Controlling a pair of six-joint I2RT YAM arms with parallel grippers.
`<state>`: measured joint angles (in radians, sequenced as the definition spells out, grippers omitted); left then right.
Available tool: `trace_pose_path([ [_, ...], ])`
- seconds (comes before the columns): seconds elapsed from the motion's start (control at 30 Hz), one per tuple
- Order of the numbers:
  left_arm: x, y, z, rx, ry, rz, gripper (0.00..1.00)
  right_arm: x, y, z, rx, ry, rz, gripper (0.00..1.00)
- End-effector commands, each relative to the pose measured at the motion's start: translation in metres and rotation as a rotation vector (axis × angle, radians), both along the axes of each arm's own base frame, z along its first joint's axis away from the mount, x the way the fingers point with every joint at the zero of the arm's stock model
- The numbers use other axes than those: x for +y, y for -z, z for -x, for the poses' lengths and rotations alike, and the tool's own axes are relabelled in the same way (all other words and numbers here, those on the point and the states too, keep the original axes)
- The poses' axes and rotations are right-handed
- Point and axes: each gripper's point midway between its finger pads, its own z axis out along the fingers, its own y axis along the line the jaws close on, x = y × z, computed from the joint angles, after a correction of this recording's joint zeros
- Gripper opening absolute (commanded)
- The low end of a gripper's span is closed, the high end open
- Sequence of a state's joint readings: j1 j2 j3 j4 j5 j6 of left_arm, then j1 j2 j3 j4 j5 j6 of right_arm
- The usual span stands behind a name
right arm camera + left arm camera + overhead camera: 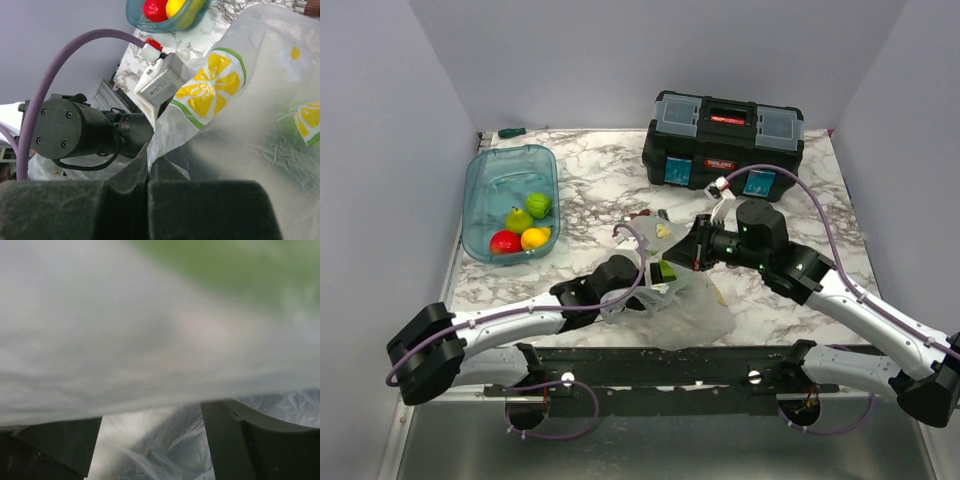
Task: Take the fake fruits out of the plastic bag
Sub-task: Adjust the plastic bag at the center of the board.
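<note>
- Right fingers (pixel 75 212) were pressed tight together on a fold of the plastic bag (pixel 260 100), pinching its edge up at the centre of the overhead view.
- Left fingers (pixel 250 440) stood apart with nothing gripped. Only blurred bag film crossed the lens, with a green smear at upper right.
- Step in hand, by my read: reaching into the bag while the other arm held its mouth up.
- Next move called for leaving the green fruit (pixel 666 271) in the bag and drawing the left hand back out.
- Count: one bag, one fruit visible inside it.
- Four fake fruits (pixel 520 222), red, yellow and two green, sat in the one teal tub (pixel 500 180), upper left.
- One toolbox (pixel 723 140) sat on the desk (pixel 590 180).
</note>
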<state>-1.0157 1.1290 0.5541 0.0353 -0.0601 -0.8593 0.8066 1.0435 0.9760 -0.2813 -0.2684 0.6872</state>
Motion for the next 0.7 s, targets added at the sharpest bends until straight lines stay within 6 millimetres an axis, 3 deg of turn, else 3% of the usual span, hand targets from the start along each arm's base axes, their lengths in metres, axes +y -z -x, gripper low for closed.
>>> trace_pose_path([
  [0.0,-0.022,-0.008,-0.022,-0.034,-0.014,0.018,0.83,-0.004,0.003,0.001,0.01,0.029,-0.009,0.01],
  [0.23,-0.055,0.024,-0.031,0.045,0.029,-0.064,0.85,-0.015,0.01,0.006,0.02,0.055,-0.002,0.01],
  [0.43,-0.059,0.063,-0.03,0.104,0.016,-0.104,0.77,-0.028,0.01,0.01,0.015,0.09,0.017,0.01],
  [0.53,-0.069,0.067,-0.034,0.11,0.029,-0.101,0.73,-0.031,0.016,0.012,0.024,0.092,0.032,0.01],
  [0.67,-0.074,0.068,-0.036,0.107,0.039,-0.096,0.62,-0.035,0.021,0.015,0.032,0.099,0.038,0.01],
])
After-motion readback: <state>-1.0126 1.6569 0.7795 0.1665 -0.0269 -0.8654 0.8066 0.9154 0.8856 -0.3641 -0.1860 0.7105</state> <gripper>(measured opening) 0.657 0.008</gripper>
